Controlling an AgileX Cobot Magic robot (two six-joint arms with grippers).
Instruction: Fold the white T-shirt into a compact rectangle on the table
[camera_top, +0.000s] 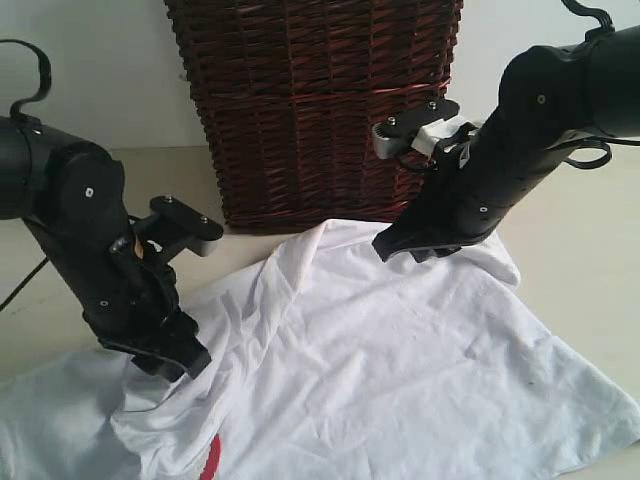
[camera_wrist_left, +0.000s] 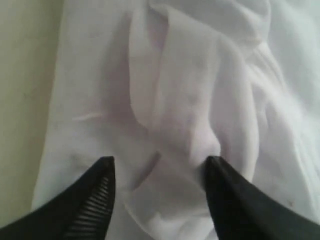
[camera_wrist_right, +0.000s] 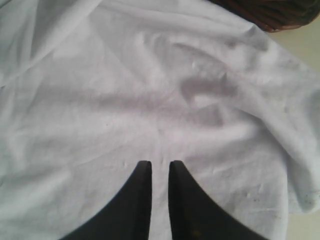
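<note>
Beige matte table (camera_top: 590, 260); rumpled white T-shirt (camera_top: 400, 360); left jaws spread, right jaws nearly together.

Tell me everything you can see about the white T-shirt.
The white T-shirt looks like soft, thin cotton. It lies rumpled and unfolded on the pale table, with its far edge near the wicker basket. A bit of red print shows at the near edge. The left gripper stands open over bunched folds. The right gripper, nearly shut, hovers empty above the cloth.

The white T-shirt (camera_top: 400, 370) runs off the exterior view's bottom edge, its red lettering (camera_top: 210, 458) showing only a sliver.
</note>
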